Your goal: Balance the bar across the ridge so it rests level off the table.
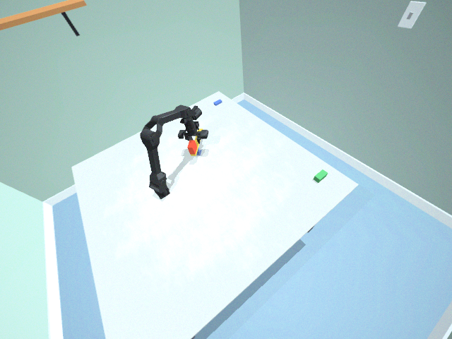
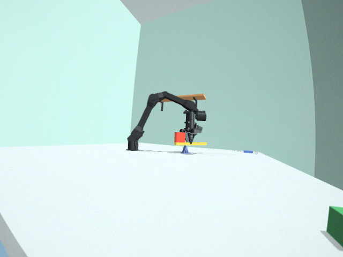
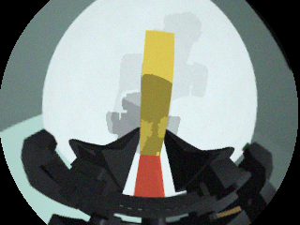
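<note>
The yellow bar (image 2: 199,143) (image 3: 157,56) lies level above the table, crosswise over the peak of the blue ridge (image 2: 185,150) (image 1: 198,152). Its underside appears to meet the peak, and both ends are clear of the table. A red block (image 1: 192,147) (image 2: 179,137) (image 3: 149,175) sits on the bar's end nearer the arm's base. My gripper (image 2: 190,143) (image 3: 152,130) points down, its fingertips on either side of the bar, on the longer side away from the red block. The fingers are slightly open, very close to the bar's sides; any contact is hard to see.
A small blue block (image 1: 217,102) (image 2: 248,151) lies near the table's far corner. A green block (image 1: 320,176) (image 2: 335,225) lies near the right corner of the table (image 1: 219,233). An orange shelf (image 1: 44,13) (image 2: 191,97) is on the wall.
</note>
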You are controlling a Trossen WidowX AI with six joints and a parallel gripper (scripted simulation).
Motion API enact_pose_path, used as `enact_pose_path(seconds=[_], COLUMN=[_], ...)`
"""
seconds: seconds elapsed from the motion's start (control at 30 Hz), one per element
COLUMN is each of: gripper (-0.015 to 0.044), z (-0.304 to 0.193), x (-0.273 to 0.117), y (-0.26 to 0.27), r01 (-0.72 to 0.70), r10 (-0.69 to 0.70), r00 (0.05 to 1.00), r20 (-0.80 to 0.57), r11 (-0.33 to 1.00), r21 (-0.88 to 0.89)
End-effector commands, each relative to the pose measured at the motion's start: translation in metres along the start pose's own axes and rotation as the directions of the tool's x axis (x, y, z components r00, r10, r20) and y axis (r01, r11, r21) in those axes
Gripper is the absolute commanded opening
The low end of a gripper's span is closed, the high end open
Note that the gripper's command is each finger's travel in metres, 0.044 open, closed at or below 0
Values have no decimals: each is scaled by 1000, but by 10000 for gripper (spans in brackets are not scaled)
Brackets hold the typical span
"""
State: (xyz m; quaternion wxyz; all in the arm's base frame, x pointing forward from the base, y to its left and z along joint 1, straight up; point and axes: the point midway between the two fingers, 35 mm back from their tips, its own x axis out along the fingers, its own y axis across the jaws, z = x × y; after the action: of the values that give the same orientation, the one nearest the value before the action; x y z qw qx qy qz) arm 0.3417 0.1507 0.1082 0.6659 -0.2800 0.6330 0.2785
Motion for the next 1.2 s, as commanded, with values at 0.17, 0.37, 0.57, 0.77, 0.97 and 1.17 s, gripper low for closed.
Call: enact_pose_path(seconds=[0.17,0.37,0.57,0.77,0.97,1.17], gripper=[173,185,185,316,440,440], z=[0,0,0,0,0,4], x=[0,0,0,0,0,-39], y=[0,0,0,0,0,-2], r01=[0,0,0,0,0,2], r10=[0,0,0,0,0,-2], r00=[1000,1000,1000,1000,1000,1000], r20=[-1,-1,-1,-1,-1,6], r11=[1000,1000,1000,1000,1000,1000], r21=[0,0,0,0,0,0])
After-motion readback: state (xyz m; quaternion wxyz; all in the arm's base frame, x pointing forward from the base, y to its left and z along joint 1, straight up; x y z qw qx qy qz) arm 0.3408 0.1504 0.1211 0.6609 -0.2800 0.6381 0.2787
